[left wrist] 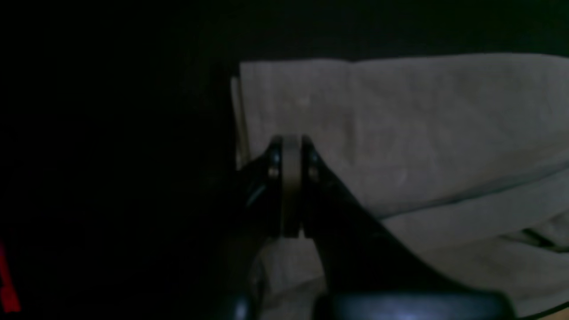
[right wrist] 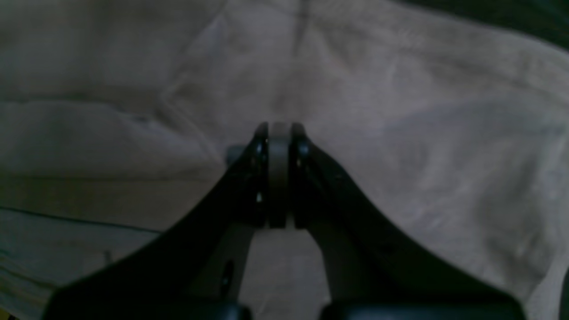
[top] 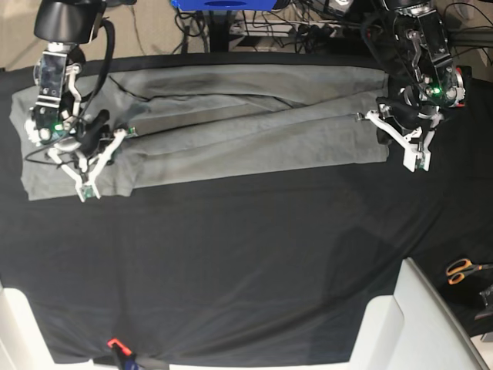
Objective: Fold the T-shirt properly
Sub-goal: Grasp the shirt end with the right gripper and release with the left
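The grey T-shirt (top: 231,123) lies folded into a long band across the far part of the black table cloth (top: 231,262). My right gripper (right wrist: 280,129) is shut with its pads pressed together and nothing visibly pinched between them. It hovers over wrinkled fabric of the T-shirt (right wrist: 400,133); in the base view the right gripper (top: 88,146) sits over the shirt's left end. My left gripper (left wrist: 291,142) is also shut, over the T-shirt (left wrist: 422,133) near a straight edge. In the base view the left gripper (top: 400,127) is at the shirt's right end.
Orange-handled scissors (top: 462,270) lie at the right edge. White bins stand at the bottom right (top: 416,324) and bottom left (top: 15,331). A small red clip (top: 114,343) sits at the front edge. Cables and a blue object (top: 223,4) lie behind the table.
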